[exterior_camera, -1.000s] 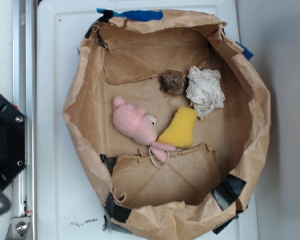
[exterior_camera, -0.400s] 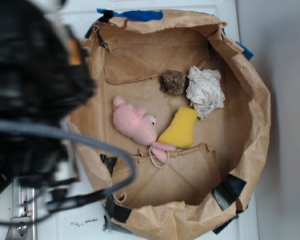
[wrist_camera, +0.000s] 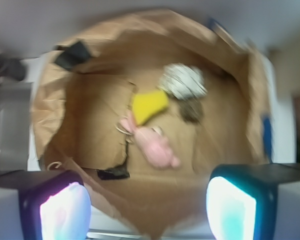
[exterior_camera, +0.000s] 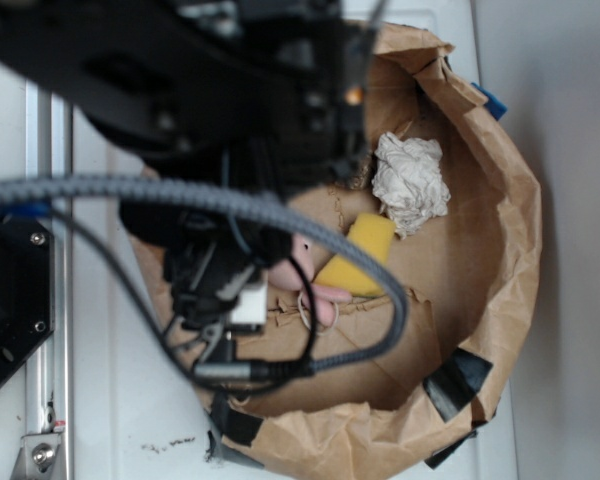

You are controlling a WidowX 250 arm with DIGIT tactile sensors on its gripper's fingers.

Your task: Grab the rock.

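Wrist view, blurred: rock (wrist_camera: 191, 110) apparently touching paper ball (wrist_camera: 182, 81), otherwise unobstructed.

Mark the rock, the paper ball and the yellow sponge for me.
rock (wrist_camera: 191, 110), wrist view, middle of the dark lump.
paper ball (exterior_camera: 410, 183), exterior view, centre of the crumple.
yellow sponge (exterior_camera: 359, 256), exterior view, its exposed middle.

One rock (wrist_camera: 192, 110), one crumpled paper ball (exterior_camera: 410, 182), one yellow sponge wedge (exterior_camera: 358, 254) and one pink plush toy (wrist_camera: 156, 146) lie in one brown paper-lined basket (exterior_camera: 515, 250). Four loose things in all.
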